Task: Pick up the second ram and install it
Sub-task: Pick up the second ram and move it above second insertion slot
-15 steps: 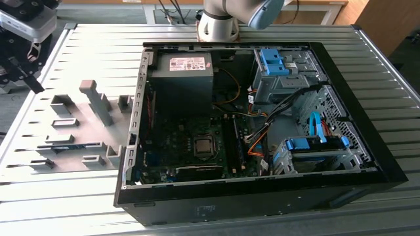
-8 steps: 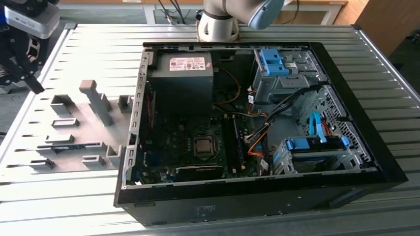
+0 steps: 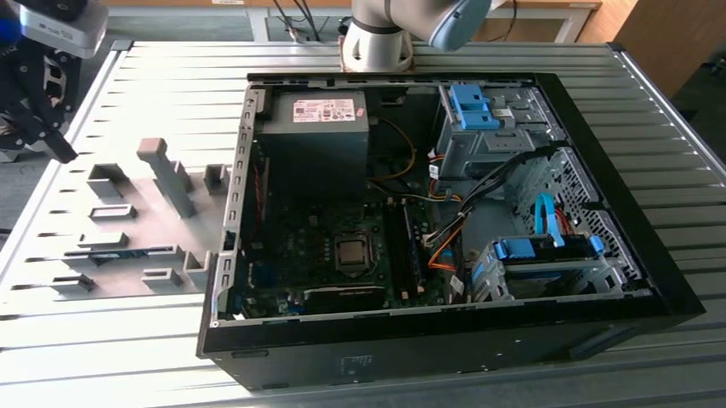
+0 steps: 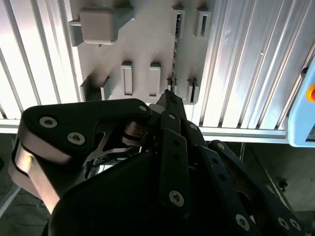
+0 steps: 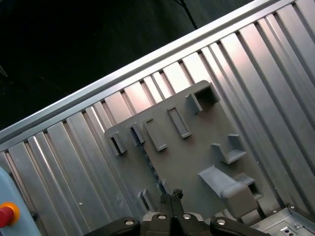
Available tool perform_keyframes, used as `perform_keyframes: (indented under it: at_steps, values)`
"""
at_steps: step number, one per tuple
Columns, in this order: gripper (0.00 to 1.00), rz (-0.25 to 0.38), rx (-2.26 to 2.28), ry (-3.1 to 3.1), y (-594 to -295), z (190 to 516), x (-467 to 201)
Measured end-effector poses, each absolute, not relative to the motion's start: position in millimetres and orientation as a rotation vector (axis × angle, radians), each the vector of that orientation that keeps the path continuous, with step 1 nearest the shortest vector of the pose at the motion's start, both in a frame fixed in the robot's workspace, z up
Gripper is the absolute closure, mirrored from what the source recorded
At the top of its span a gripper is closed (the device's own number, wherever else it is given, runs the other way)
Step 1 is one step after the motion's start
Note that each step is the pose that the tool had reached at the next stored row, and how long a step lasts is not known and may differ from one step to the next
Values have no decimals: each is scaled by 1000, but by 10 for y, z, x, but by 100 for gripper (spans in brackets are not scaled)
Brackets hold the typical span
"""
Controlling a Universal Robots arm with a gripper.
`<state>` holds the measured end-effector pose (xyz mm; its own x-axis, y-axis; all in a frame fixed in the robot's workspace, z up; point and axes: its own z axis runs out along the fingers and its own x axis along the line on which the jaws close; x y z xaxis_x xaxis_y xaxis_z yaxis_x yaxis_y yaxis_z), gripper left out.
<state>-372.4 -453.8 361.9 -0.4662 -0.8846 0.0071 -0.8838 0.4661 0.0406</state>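
The second ram (image 3: 122,253) stands on edge in a slot of the grey fixture plate (image 3: 136,221), on the exterior view's left. It shows as a thin blue-green strip. In both wrist views I see it edge-on as a thin dark line (image 4: 173,59) (image 5: 149,164) between small grey holders. My gripper (image 3: 65,155) hangs well above the table, over the second ram. Its fingertips are pressed together with nothing between them (image 4: 170,97) (image 5: 172,194). The memory slots (image 3: 399,246) lie beside the processor socket inside the open computer case (image 3: 635,280).
Grey fixture blocks (image 3: 170,174) rise from the plate, one of them tall. The case's left wall (image 3: 233,204) stands between plate and motherboard. Cables (image 3: 448,242), blue drive brackets (image 3: 545,246) and the power supply (image 3: 318,127) crowd the case. The table is ribbed aluminium (image 3: 170,93).
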Motion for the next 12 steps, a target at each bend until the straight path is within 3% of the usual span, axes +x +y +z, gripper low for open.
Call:
perform_keyframes:
  at_steps: [12]
  values:
    - [90, -47, 1683, -2619, -4538, 3617, -3725]
